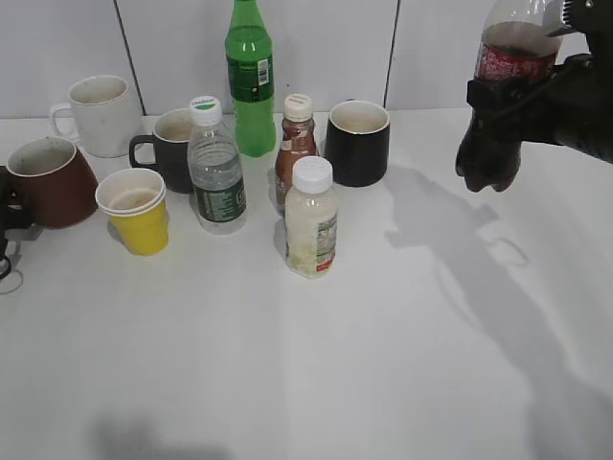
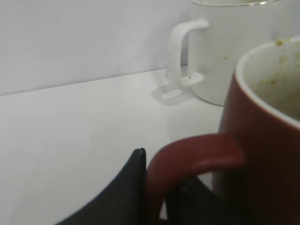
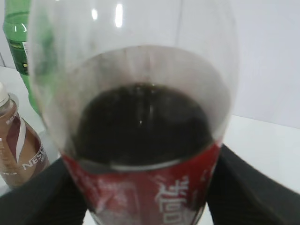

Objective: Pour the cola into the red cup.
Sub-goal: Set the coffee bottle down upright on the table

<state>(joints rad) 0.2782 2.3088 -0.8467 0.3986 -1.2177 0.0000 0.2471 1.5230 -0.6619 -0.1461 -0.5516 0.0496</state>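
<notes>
The cola bottle hangs in the air at the far right, held upright well above the table, its top out of frame. My right gripper is shut on it around the red label; the right wrist view shows dark cola between the black fingers. The red cup stands on the table at the far left. My left gripper is shut on its handle; the left wrist view shows the black fingers pinching the red handle beside the cup's cream interior.
On the white table stand a white mug, a black mug, a dark grey mug, a yellow paper cup, a water bottle, a green bottle, a small brown bottle and a pale-drink bottle.
</notes>
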